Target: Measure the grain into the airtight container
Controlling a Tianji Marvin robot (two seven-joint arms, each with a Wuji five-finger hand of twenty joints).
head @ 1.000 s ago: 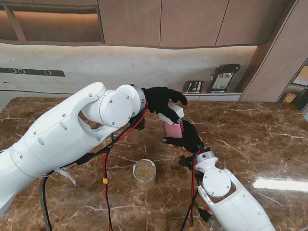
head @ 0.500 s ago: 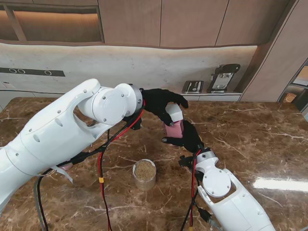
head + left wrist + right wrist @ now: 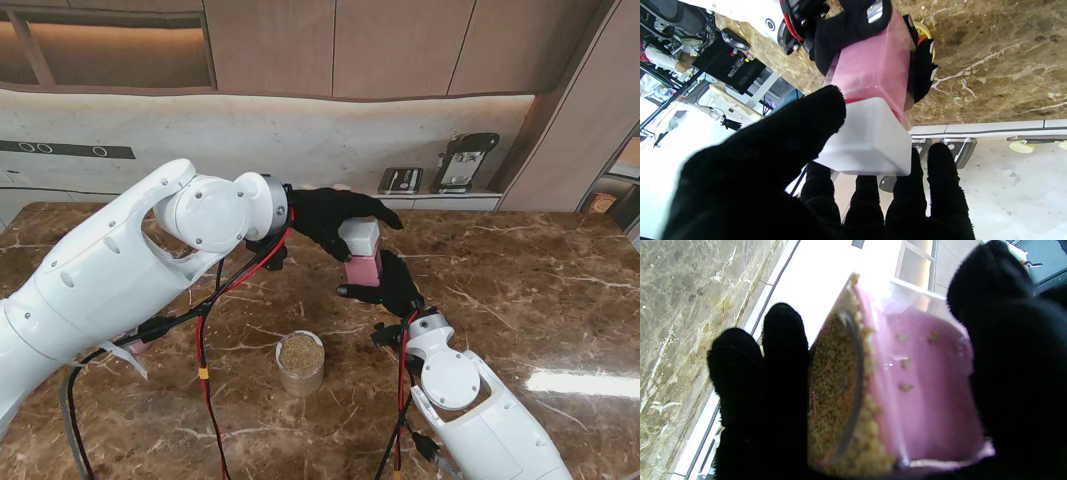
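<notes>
Capping the pink airtight container (image 3: 362, 268), I have the left robot hand (image 3: 330, 216) open over its white lid (image 3: 359, 237) and the right robot hand (image 3: 392, 285) gripping the body above the worktop (image 3: 520, 290); next, probably, pressing the lid square.

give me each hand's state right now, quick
Left hand: open over the white lid, at the top of the pink container.
Right hand: shut on the pink container, grain visible inside.

Upright pink container (image 3: 362, 268), white lid (image 3: 359, 237) on; grain cup (image 3: 300, 362) nearer me
</notes>
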